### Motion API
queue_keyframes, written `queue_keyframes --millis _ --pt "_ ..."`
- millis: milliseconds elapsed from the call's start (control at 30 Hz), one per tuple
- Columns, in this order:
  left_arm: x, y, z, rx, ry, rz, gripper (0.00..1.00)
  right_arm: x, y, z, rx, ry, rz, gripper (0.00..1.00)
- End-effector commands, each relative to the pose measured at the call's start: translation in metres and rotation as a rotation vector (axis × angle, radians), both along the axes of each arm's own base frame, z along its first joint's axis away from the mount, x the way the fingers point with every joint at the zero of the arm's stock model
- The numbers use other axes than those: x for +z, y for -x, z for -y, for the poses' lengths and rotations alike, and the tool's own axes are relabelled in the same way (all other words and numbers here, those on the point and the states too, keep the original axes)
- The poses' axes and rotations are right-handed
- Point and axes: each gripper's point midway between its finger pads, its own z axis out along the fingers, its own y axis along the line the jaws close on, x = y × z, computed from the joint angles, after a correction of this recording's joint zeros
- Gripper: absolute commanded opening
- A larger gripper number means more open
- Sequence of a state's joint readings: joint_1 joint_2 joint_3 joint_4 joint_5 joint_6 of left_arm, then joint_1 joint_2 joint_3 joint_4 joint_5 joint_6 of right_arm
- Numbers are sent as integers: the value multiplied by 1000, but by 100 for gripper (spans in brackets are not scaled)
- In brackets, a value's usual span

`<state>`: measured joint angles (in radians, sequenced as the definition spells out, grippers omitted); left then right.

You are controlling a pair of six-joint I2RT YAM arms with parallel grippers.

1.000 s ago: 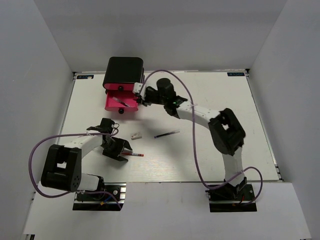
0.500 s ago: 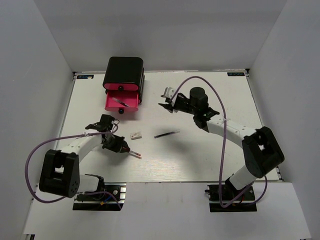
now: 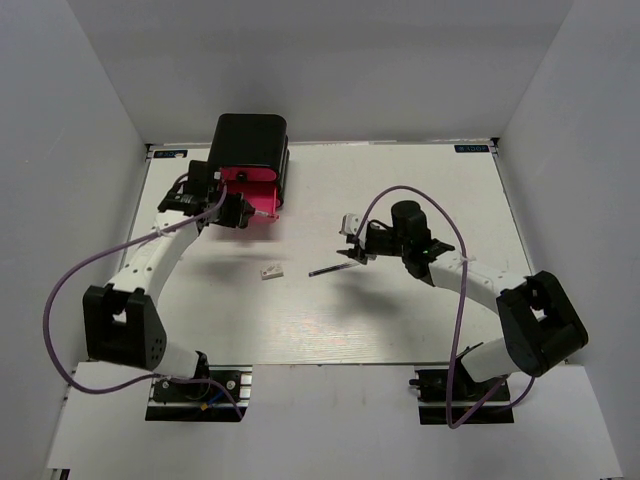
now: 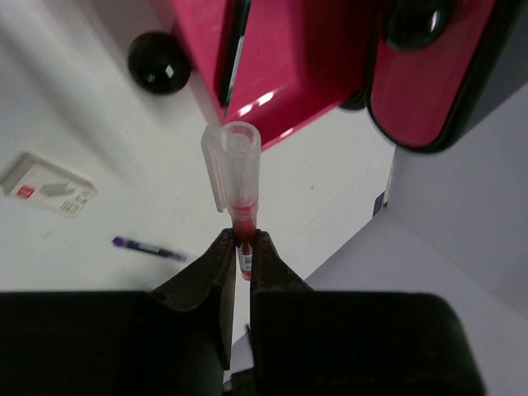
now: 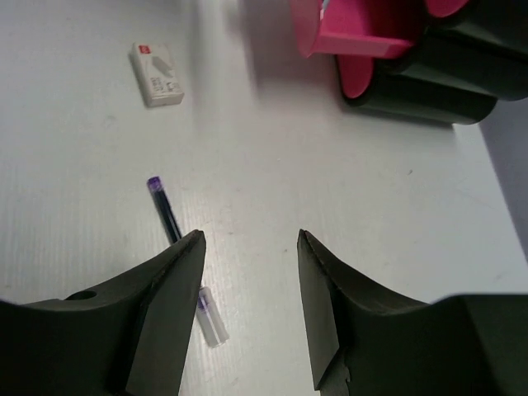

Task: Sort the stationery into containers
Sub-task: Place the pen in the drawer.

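The left pincer (image 4: pixel 240 247), clamped on the red pen (image 4: pixel 233 173), should hold it right over the open pink drawer (image 4: pixel 289 74) by the far left corner of the tabletop (image 3: pixel 420 310) before letting go, while the right pincer (image 5: pixel 249 280) hangs apart over the blue pen (image 5: pixel 167 213).

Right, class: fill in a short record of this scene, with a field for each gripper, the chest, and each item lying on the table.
left gripper: shut on red pen, close to the drawer
right gripper: open, low over blue pen
chest: one pink drawer pulled out
blue pen: flat on table, not gripped
eraser: flat on table, apart from both grippers
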<state>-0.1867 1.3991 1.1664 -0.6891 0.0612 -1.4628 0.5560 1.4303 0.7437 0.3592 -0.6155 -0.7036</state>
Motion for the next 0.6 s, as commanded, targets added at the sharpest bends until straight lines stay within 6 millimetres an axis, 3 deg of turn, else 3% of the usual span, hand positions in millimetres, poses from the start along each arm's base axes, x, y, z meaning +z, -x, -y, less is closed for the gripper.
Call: queue_keyframes --millis 0,133,167,300,467,567 --pt "11 -35 -9 110 6 43 0 9 10 2 53 -6 36 55" --pt "8 -61 -15 145 2 29 0 7 11 4 48 -1 34 55" --pt "-2 -63 -15 152 2 4 0 5 10 5 46 2 32 55" --pt "4 -81 -28 194 -18 36 0 2 9 7 41 11 30 55" --pt "-5 -89 -35 220 -18 11 0 -2 7 8 36 22 28 55" --pt "-10 -89 -34 214 -13 -1 9 -7 7 9 46 33 18 56"
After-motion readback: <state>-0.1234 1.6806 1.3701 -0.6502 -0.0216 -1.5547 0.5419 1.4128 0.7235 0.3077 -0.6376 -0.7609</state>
